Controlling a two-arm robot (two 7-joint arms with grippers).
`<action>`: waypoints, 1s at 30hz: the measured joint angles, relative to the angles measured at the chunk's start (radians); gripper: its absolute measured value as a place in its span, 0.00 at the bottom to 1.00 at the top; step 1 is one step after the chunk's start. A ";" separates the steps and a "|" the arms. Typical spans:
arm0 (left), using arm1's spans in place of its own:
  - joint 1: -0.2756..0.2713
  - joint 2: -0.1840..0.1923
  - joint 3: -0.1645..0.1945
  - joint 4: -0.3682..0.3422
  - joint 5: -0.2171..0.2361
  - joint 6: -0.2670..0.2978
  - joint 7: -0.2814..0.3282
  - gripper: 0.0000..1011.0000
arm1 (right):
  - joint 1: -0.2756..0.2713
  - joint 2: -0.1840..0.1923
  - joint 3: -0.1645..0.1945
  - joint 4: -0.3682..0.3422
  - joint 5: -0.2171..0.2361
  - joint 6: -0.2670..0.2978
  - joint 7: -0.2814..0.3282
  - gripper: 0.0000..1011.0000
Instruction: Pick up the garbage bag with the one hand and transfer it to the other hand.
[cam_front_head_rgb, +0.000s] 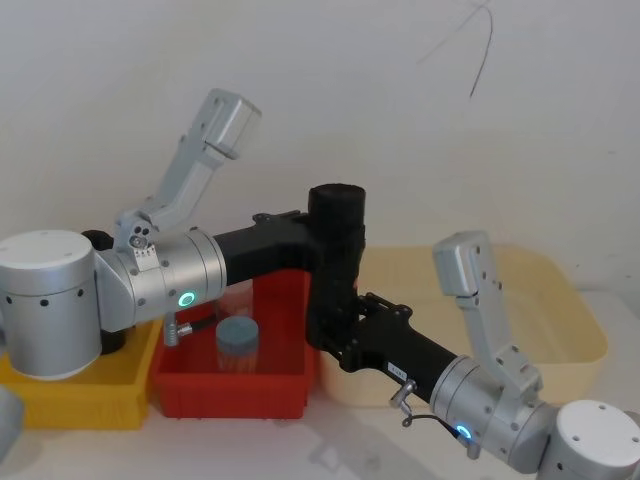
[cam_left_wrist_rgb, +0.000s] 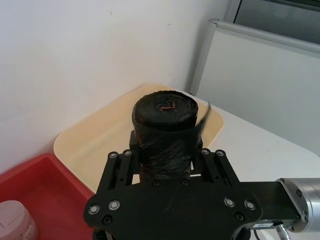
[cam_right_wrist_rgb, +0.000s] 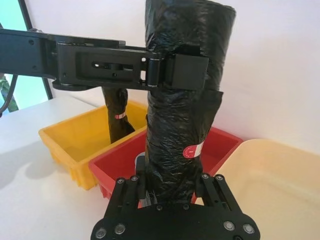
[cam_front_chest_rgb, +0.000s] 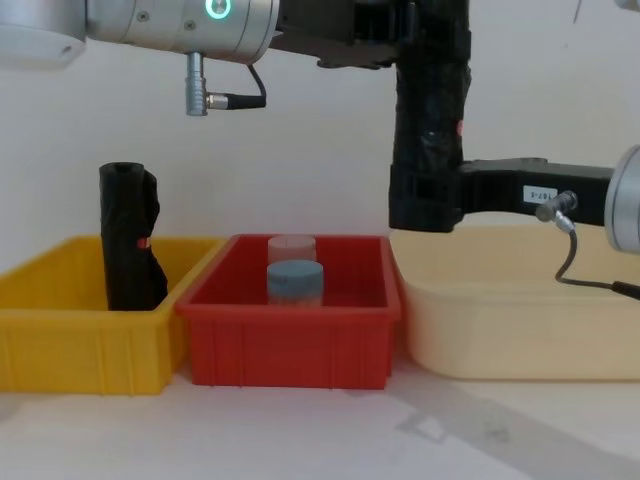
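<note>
My left gripper (cam_front_head_rgb: 322, 236) is opening around the upper part of the bag (cam_front_head_rgb: 337, 275), just below the top end. The right gripper (cam_front_head_rgb: 335, 338) has its fingers against both sides of the lower end. From its wrist view I read that as a closed grip, though I can't judge how firm it is. The bag hangs upright in the air between the two, above the seam where the red bin (cam_front_chest_rgb: 290, 335) meets the cream tray (cam_front_chest_rgb: 500, 320).

I take this as the handover point: both hands are on the roll and the giving hand is starting to let go. The next move calls for confirming the right grip is sound. After that I'd open the left jaws fully and draw that arm back level toward its own side, so the pads don't drag the plastic or catch the loose flap near them.

Room is decent. There is open air from the bag down to the bin rims, and the jars (cam_front_chest_rgb: 295, 275) in the red bin sit low. The wall (cam_front_head_rgb: 450, 150) is close behind, so I'd withdraw sideways rather than forward. The other roll (cam_front_chest_rgb: 130, 250) leans in the yellow bin (cam_front_chest_rgb: 60, 340), well apart on the left and lower than the left arm.
</note>
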 joint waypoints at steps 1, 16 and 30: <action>0.000 0.000 0.000 0.000 0.000 0.000 0.000 0.57 | 0.000 -0.001 0.000 -0.001 0.002 0.000 -0.001 0.50; 0.011 0.010 -0.011 -0.019 -0.009 0.017 0.019 0.97 | 0.002 -0.031 0.035 -0.009 0.050 0.048 -0.058 0.50; 0.070 0.058 -0.081 -0.112 -0.059 0.064 0.069 0.99 | 0.053 -0.068 0.051 0.050 0.072 0.119 -0.137 0.50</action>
